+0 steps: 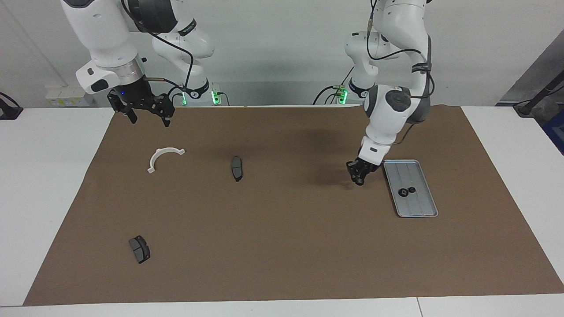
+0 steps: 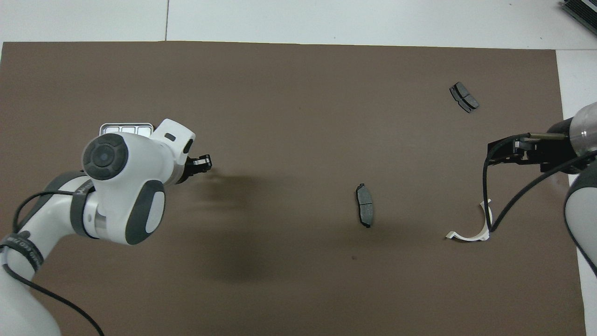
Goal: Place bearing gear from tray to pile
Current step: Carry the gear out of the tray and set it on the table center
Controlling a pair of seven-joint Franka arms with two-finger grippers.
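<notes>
Left gripper (image 1: 359, 178) is hanging low over the bare brown mat (image 1: 282, 246), just beside the tray (image 1: 423, 207) on the side toward the right arm's end of the table. Its fingers are drawn nearly together, likely pinching something small and dark, though what sits between the tips cannot be made out from either view. The silver ribbed tray is lying flat at the left arm's end of the mat, with two small dark bearing gears (image 1: 406, 191) sitting side by side near its middle; in the overhead view the left arm is covering all but the tray's farthest edge (image 2: 127, 126). Right gripper (image 1: 147, 118) is waiting in the air over the right arm's end of the mat, fingers spread wide apart and holding nothing. Pile parts are lying scattered at the right arm's end: white half-ring bracket (image 1: 162, 157), one dark brake pad (image 1: 236, 168) toward mid-table, and another brake pad (image 1: 139, 249) well apart, farther from the robots.
</notes>
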